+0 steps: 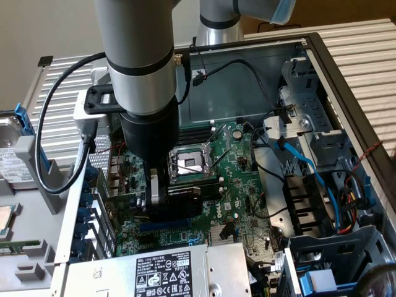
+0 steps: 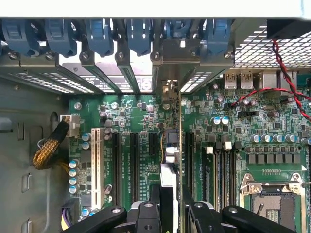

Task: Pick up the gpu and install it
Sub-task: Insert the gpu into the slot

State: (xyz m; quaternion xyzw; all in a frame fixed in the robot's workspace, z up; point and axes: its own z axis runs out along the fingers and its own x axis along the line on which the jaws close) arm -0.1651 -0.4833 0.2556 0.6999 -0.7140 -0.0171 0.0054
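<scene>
The black two-fingered gripper (image 2: pixel 171 206) is clamped on the top edge of the gpu (image 2: pixel 171 165), a small card seen edge-on with its silver metal end bracket (image 2: pixel 167 90) running up toward the row of blue slot latches (image 2: pixel 146 36) in the upper part of the wrist view. In the exterior view the gripper (image 1: pixel 158 195) sits at lower centre of the frame, low over the large green motherboard (image 1: pixel 241 179), with the card (image 1: pixel 184 193) just beside the open silver processor socket (image 1: pixel 189 162).

The card stands upright above a black expansion slot (image 2: pixel 154 145); whether its edge connector has entered the slot cannot be told.

Risks noted:
- Misalignment: should the card sit off the slot line, downward pressure would load the connector or board rather than seat it.
- Bracket fouling: the bracket tip must pass between the metal slot covers (image 2: pixel 121 77); catching there would tilt the card.
- Narrow grip: held by its edge only, the card could pivot between the fingers under resistance.
- Neighbouring parts: capacitors (image 2: pixel 74 170) and the red-and-black twisted wire (image 2: pixel 286 73) lie near, though apart from the card.
</scene>
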